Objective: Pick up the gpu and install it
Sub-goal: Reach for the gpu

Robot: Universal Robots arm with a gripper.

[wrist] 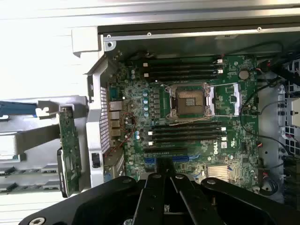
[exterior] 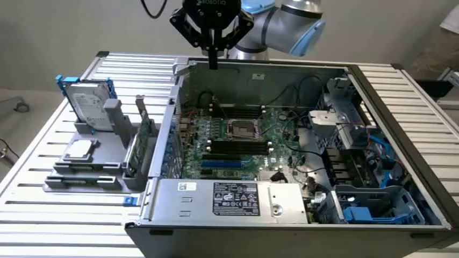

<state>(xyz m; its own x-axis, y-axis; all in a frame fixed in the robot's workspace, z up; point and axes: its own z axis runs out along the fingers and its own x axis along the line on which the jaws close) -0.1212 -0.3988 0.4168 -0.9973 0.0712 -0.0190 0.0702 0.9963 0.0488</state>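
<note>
Ribbed metal table; green gpu upright in grey rack; fingers pressed together.

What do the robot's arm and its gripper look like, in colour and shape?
The arm is round and silver-grey, with light blue caps on its joints. The gripper is black, built of angular linked bars with round bolt heads, and carries small white lettering on its body. A black cable loops beside it.
</note>
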